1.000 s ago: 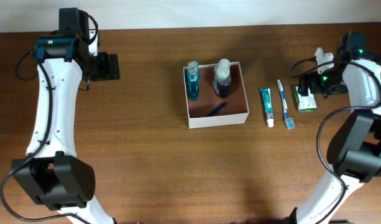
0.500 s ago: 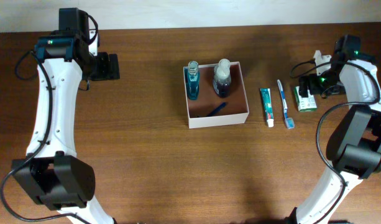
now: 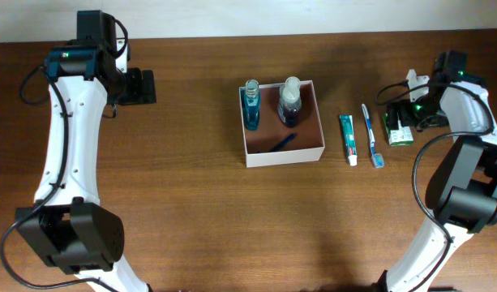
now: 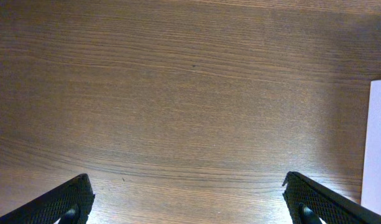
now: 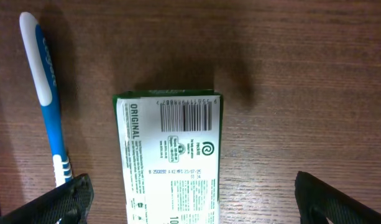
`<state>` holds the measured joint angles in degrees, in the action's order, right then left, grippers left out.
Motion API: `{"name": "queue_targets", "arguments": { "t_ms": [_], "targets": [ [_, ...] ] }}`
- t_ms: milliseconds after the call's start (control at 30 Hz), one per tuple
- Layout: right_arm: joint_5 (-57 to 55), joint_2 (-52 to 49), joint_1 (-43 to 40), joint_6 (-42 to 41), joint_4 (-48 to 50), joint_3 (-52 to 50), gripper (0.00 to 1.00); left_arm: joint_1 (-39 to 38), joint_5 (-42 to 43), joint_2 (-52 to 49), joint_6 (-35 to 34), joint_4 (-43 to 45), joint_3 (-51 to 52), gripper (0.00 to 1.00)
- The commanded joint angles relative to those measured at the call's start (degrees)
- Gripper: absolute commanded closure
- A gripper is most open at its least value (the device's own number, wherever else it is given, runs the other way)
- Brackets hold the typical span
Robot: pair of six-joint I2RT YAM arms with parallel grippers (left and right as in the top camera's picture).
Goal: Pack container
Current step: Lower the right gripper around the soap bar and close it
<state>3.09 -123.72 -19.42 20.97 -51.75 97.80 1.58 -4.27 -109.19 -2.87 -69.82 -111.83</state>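
The container (image 3: 323, 130), a square white-walled box with a reddish-brown inside, sits mid-table and holds two bottles (image 3: 251, 105) (image 3: 289, 100) and a blue item (image 3: 282, 143). To its right lie a toothpaste tube (image 3: 348, 139), a blue-white toothbrush (image 3: 371, 135) and a small green packet (image 3: 398, 129). My right gripper (image 3: 402, 118) is open above the green packet (image 5: 170, 155), which lies between its fingers; the toothbrush (image 5: 46, 93) is at the left of that view. My left gripper (image 3: 141, 86) is open and empty over bare wood (image 4: 190, 93) at the far left.
The container's white wall (image 4: 375, 149) shows at the right edge of the left wrist view. The table's back edge runs behind both arms. Bare wood lies in front of the container.
My right arm has lowered slightly over the green packet. The left arm and the objects have not moved.
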Motion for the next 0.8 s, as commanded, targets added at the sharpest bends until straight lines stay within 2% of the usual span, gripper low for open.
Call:
{"name": "queue_targets", "arguments": {
  "t_ms": [0,767],
  "targets": [
    [1.2,-0.5,0.0,-0.4,0.3,-0.5,0.01,0.0,0.4,0.1,-0.3,0.0,0.3,0.01],
    [1.2,-3.5,0.0,-0.4,-0.3,-0.5,0.01,0.0,0.4,0.1,-0.3,0.0,0.3,0.01]
  ]
}}
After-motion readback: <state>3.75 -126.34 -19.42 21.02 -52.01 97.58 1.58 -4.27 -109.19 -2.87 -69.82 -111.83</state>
